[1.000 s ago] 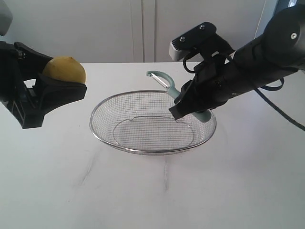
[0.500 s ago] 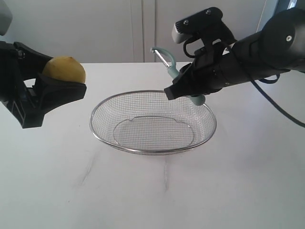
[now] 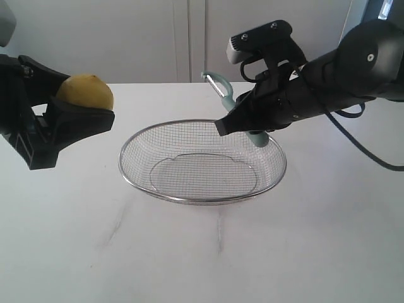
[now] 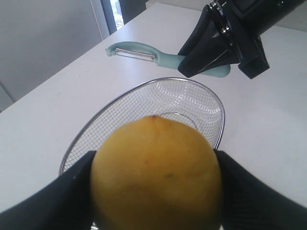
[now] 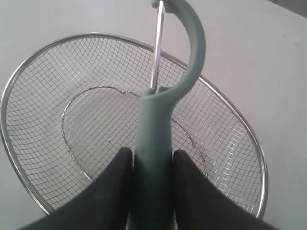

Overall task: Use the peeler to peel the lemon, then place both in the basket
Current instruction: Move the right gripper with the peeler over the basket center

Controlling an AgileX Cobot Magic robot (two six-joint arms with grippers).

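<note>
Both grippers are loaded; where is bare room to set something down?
The white tabletop in front of the silver wire-mesh oval basket is bare, as is the basket's floor. Crowded: its far-right rim, under the right gripper holding the pale teal peeler.

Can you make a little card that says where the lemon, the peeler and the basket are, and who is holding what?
lemon: gripped by the left gripper, up in the air to the left of the basket
peeler: handle pinched by the right gripper, held over the basket's far side
lemon and peeler: apart, not touching
peel: no peeled patch shows
basket: sitting on the white table, nothing in it
</note>
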